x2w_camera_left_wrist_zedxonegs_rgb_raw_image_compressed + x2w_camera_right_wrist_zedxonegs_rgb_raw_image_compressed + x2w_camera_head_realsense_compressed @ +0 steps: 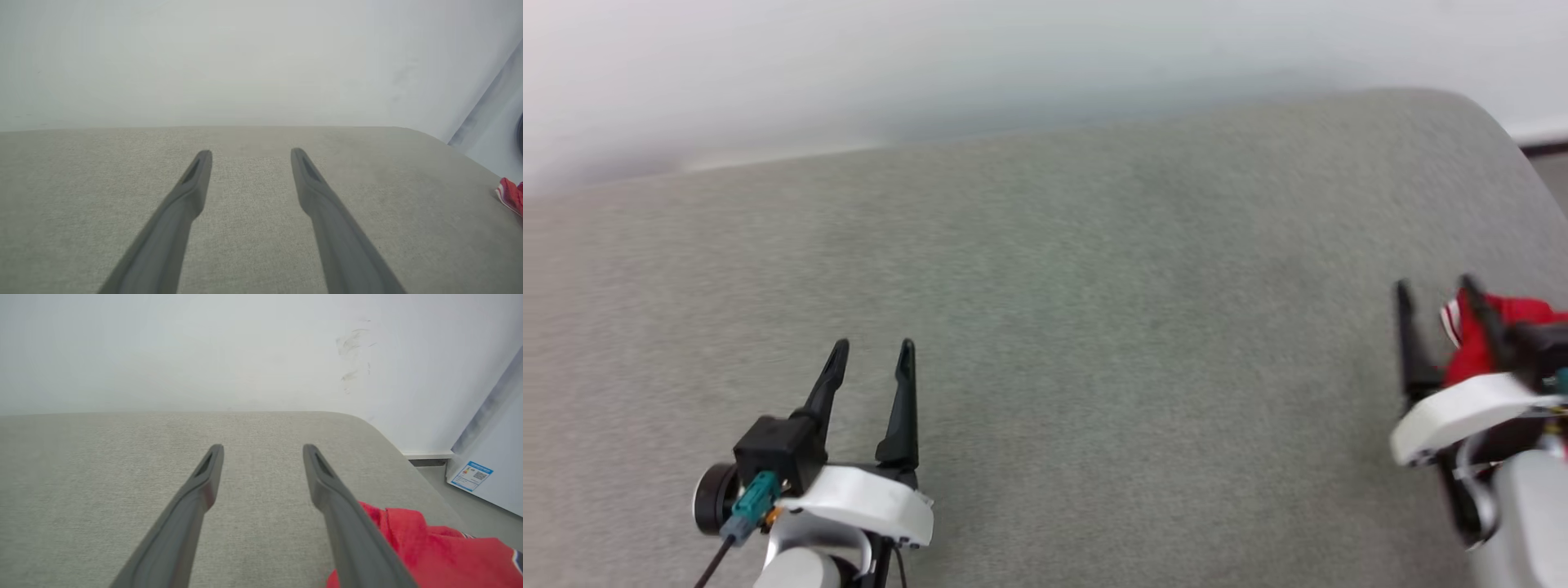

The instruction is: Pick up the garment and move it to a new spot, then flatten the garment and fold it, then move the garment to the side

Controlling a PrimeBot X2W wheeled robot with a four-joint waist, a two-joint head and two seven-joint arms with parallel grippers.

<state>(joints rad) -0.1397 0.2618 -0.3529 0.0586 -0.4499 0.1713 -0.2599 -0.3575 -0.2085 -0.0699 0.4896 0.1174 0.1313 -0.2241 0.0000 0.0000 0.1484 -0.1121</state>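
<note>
Grey surface point(1045, 327) bears a bunched red garment point(429, 547) with striped trim, just beside the right gripper point(1436, 284), outside its parted jaws; the left gripper point(874, 345) has its jaws parted too.

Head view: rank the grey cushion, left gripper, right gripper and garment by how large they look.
1. Grey cushion
2. Left gripper and right gripper: alike, and the right is cut by the frame edge, so not ranked apart
3. Garment, a small red patch behind the right gripper

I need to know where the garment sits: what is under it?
The grey fabric surface lies under the garment, near its rounded right corner. One finger of the open right gripper covers part of the red cloth, so its full outline cannot be seen.
</note>
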